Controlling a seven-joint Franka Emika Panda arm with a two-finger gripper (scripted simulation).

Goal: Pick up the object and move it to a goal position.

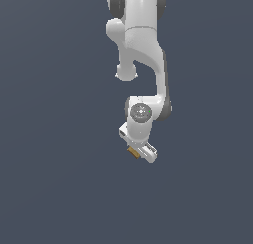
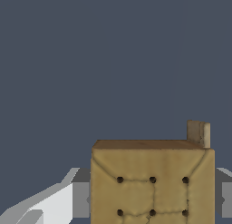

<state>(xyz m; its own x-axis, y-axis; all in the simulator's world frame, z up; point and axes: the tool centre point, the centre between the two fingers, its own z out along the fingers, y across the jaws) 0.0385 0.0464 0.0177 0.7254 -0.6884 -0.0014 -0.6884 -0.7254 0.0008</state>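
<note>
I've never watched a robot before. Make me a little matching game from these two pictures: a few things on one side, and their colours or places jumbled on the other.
Things:
1. block
2. end effector
3. arm
4. background surface

Descriptions:
A. dark blue-grey, plain all over
B. white, reaching down from the top of the exterior view
C. tan-brown with dark dots on its face
D. white and grey, at the arm's lower end, with the block between its fingers

Pairs: 1-C, 2-D, 3-B, 4-A
</note>
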